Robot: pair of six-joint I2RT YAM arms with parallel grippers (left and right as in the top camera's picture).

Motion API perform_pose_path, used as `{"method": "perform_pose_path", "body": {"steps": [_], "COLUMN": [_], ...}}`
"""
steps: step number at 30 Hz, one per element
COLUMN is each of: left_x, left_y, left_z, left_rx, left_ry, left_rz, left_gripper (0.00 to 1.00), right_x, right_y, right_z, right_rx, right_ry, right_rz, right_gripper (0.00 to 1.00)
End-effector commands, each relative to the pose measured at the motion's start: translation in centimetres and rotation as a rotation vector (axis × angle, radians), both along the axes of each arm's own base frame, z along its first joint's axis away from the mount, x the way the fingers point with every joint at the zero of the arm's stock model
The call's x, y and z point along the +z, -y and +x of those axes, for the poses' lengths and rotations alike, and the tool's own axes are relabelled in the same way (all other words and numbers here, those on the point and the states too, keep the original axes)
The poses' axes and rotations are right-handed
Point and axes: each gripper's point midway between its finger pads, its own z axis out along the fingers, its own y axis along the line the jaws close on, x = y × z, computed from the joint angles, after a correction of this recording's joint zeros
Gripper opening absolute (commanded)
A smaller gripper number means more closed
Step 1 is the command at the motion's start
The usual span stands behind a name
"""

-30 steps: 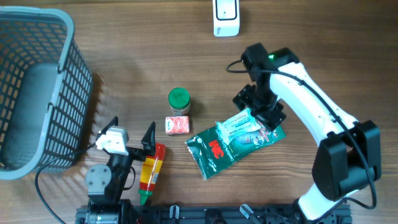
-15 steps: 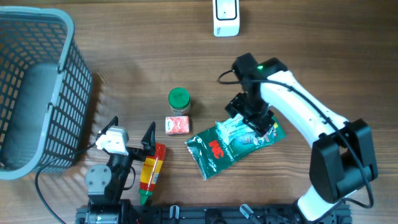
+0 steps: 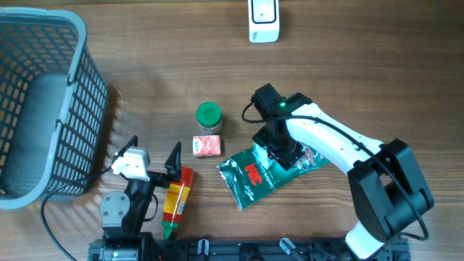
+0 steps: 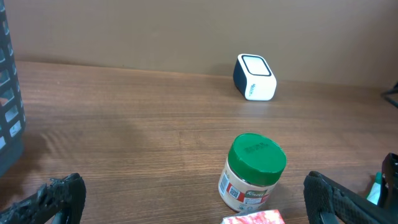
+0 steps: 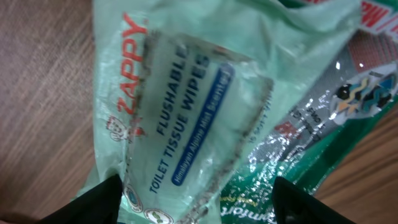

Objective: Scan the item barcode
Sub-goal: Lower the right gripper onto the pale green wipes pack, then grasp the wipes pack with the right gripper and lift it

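Overhead, right gripper (image 3: 281, 151) covering most of wipes pack (image 5: 186, 112), print unreadable

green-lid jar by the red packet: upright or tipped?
Upright. In the left wrist view the jar stands on its base on the table with the green lid on top; from overhead the round lid and part of the side show.

The wipes pack (image 5: 186, 124) is cut off by the right wrist view's edges, and overhead the right arm (image 3: 319, 134) covers much of it. The left wrist view cuts off the red box (image 4: 252, 218) and the basket (image 4: 9, 124).
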Motion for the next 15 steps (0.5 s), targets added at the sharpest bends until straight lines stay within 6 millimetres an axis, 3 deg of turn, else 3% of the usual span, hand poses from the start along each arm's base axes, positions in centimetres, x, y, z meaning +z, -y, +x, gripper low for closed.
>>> {"method": "perform_pose_path", "body": {"steps": [1, 7, 12, 15], "left_x": [-0.2, -0.2, -0.2, -0.2], "left_y": [-0.1, -0.1, -0.1, -0.1], "left_z": [0.0, 0.0, 0.0, 0.0], "left_rx": [0.004, 0.004, 0.004, 0.004], "left_ry": [-0.002, -0.002, -0.002, -0.002], "left_rz": [0.021, 0.021, 0.021, 0.021], "left_gripper": [1.00, 1.00, 1.00, 1.00], "right_x": [-0.2, 1.0, 3.0, 3.5], "right_y": [0.8, -0.6, -0.6, 0.6], "right_z": [0.5, 0.3, 0.8, 1.7], "right_rx": [-0.044, 0.032, 0.036, -0.023], "right_ry": [0.034, 0.021, 0.086, 0.145], "right_rz": [-0.036, 0.058, 0.080, 0.014], "right_gripper": [0.70, 0.60, 0.60, 0.64]}}
